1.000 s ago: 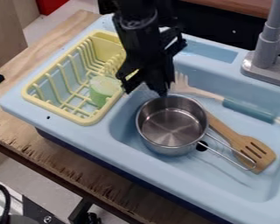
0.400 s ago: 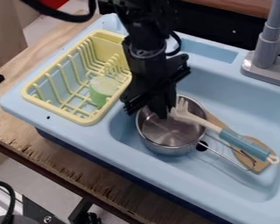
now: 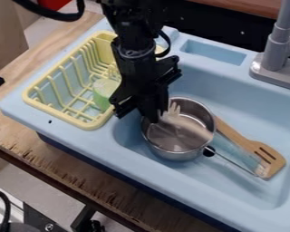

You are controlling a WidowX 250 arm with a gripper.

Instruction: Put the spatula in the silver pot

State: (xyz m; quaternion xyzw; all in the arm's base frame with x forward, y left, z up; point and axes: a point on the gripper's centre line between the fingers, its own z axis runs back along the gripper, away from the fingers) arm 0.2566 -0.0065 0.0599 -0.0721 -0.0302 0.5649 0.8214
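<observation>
The black gripper [image 3: 151,118] hangs over the left part of the silver pot [image 3: 179,154]. Beside its tip is the cream, fork-like head of the teal-handled spatula [image 3: 188,128], which it holds shut at the head end. The spatula slants across above the pot, its blurred, see-through-looking handle running down to the right past the rim. The pot stands upright in the sink, wire handle pointing lower right. A wooden slotted spatula [image 3: 263,155] lies on the sink floor, partly behind the pot.
The blue sink [image 3: 244,192] surrounds the pot. A yellow dish rack [image 3: 85,124] with a green, round object [image 3: 103,92] stands at the left, close to the gripper. A grey faucet [image 3: 274,62] rises at the upper right.
The gripper has come down a little over the pot. The teal-handled spatula has moved along with it.
</observation>
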